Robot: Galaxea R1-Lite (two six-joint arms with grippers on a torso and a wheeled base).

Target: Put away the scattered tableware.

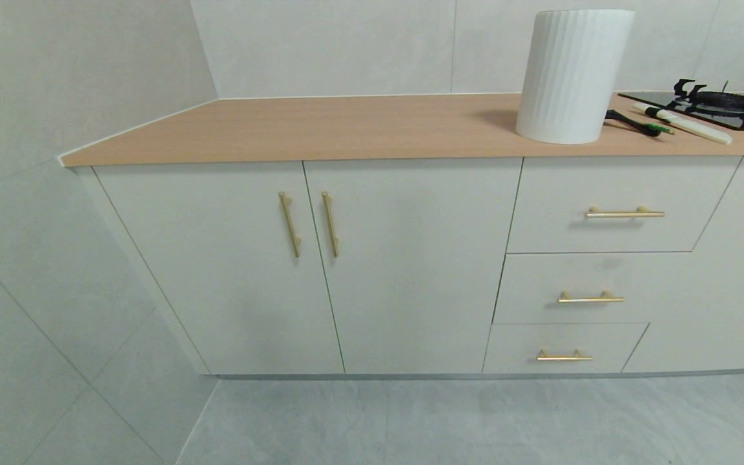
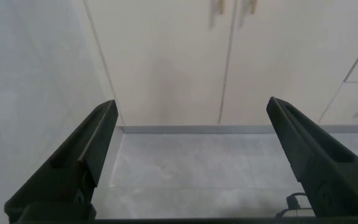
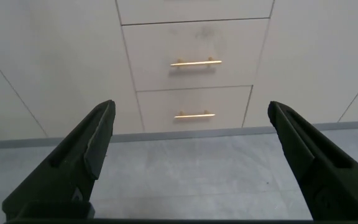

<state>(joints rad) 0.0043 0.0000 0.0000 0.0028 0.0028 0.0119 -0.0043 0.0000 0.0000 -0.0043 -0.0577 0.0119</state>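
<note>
Left gripper [image 2: 191, 104] and right gripper [image 3: 191, 105] hung low, fingers spread, empty; reaching for the cream knife [image 1: 692, 124] on the wooden bench [image 1: 346, 126] could topple the neighbouring white ribbed cylinder [image 1: 572, 74]

The left gripper [image 2: 191, 101] and right gripper [image 3: 190, 104] each had two matte black, wedge-shaped fingers [image 2: 82, 155] tapering to blunt tips, and a thin dark cable [image 2: 294, 202] curled beside one left finger's base.
</note>
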